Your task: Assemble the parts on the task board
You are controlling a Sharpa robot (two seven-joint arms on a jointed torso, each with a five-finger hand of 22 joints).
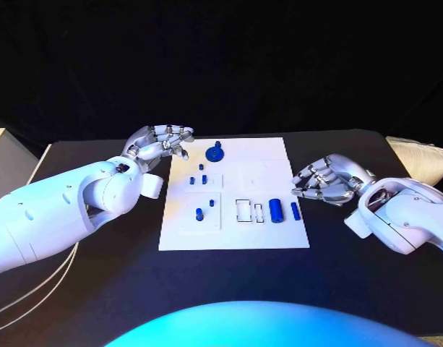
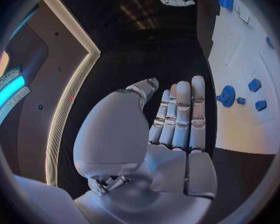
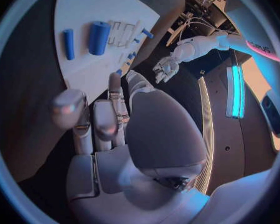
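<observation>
The board (image 1: 235,238) lies flat in the middle of the desk (image 1: 367,282), and the blue parts are scattered over it. A round part (image 1: 215,152) sits near the board's far edge toward its left corner. A thick cylinder (image 1: 275,210) and a thin rod (image 1: 295,210) lie side by side near the board's right edge, close to its near corner, beside two empty white slots (image 1: 249,210). Small pegs (image 1: 202,178) sit further left across the board.

The right hand (image 1: 325,182) hovers just off the board's right edge, holding nothing, its fingers (image 3: 105,122) curled loosely inward without meeting. The cylinder and rod lie just beside it, between the hand and the board's middle, with their long axes running from the board's near edge toward its far edge, parallel to that right edge. A grasp from this side would likely close across their width.

The left hand (image 1: 161,142) is raised over the board's far left corner, also empty. In the left wrist view its fingers (image 2: 180,117) are straight and side by side, and the round part lies to the right of the fingertips. Whether the hand touches the board there cannot be told; it looks to be clear of it.

So the right hand is nearer the cylinder and rod, and the left is nearer the round part and pegs.
</observation>
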